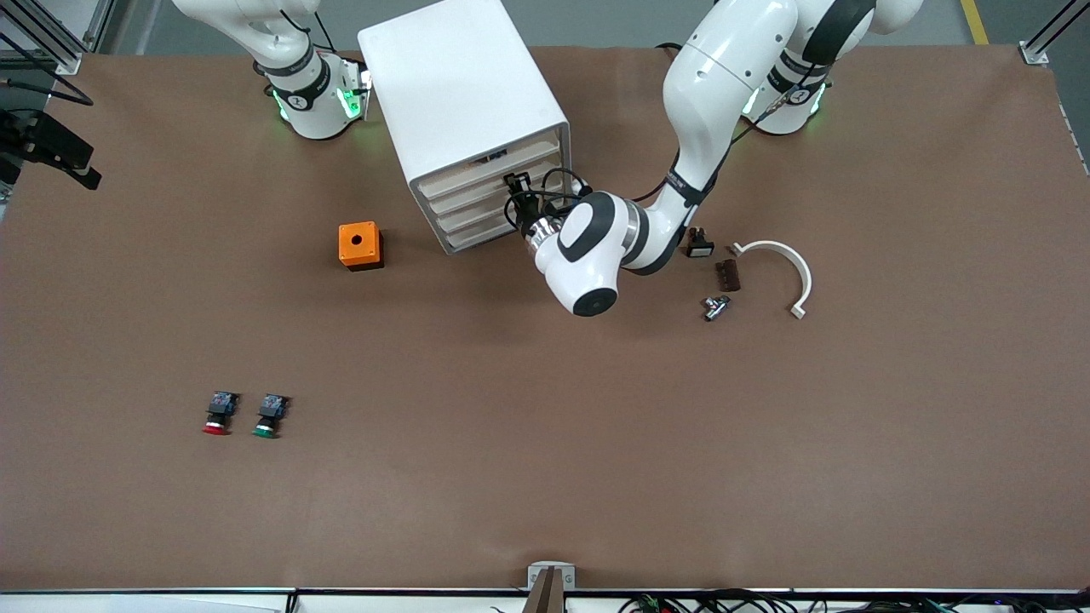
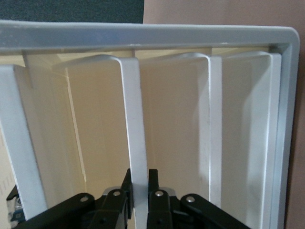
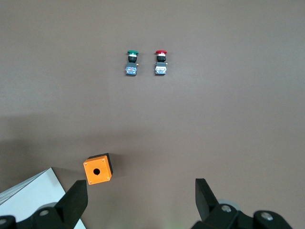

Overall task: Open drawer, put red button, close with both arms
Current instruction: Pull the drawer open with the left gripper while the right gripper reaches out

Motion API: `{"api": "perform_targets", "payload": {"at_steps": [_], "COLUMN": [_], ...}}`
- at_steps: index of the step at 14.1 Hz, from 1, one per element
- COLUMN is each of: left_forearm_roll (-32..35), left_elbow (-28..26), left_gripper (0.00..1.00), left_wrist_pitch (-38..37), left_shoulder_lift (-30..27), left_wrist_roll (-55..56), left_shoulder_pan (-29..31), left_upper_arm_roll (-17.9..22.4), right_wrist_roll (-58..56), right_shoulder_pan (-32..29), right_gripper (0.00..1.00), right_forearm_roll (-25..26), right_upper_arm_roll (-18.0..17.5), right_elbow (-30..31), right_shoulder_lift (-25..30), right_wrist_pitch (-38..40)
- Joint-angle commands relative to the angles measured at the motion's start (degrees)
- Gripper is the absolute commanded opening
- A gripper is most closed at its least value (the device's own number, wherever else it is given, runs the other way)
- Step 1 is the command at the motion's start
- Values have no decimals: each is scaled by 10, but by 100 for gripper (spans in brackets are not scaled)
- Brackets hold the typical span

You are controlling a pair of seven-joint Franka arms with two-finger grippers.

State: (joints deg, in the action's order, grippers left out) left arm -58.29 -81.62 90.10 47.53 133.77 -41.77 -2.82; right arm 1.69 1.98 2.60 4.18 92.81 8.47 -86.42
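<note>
1. The left tool (image 2: 138, 193) pinches one cream front edge among four white tray drawers (image 1: 492, 197).
2. The right tool (image 3: 140, 200), spread wide and empty, hangs above the brown counter (image 1: 545, 443).
3. One red-capped push button (image 1: 218, 413) lies on the counter well apart from both tools, beside one green-capped button (image 1: 269, 416).

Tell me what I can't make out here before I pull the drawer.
- Left pincer, left wrist view: its fingers straddle a drawer front edge, but the view's edge cuts off their bases.
- Front view: the left arm's fingers are in sight at the drawer fronts, but which of the four drawers is unclear.
- Right pincer: at the left edge of the front view; open, above the orange box.
- Red button: too small for detail.
</note>
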Motion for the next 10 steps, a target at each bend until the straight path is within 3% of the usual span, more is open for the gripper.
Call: {"api": "perform_targets", "payload": {"at_steps": [1, 7, 10], "left_forearm_roll": [-4, -6, -6], "left_elbow": [13, 46, 51], "left_gripper": [0, 1, 4], "left_wrist_pitch": [-7, -3, 14], "left_shoulder_lift": [5, 21, 21], "left_wrist_roll": [-4, -65, -130], "left_shoulder_pan": [1, 11, 39], "left_upper_arm_roll": [18, 114, 126], "right_wrist_roll": [8, 3, -21], "right_shoulder_pan": [-4, -20, -35], "right_gripper": [100, 100, 100], "right_forearm_roll": [-11, -12, -18], "right_upper_arm_roll": [-2, -1, -2], "right_elbow": [-12, -16, -15], "right_shoulder_lift": [-19, -87, -118], "right_wrist_pitch": [6, -51, -103]}}
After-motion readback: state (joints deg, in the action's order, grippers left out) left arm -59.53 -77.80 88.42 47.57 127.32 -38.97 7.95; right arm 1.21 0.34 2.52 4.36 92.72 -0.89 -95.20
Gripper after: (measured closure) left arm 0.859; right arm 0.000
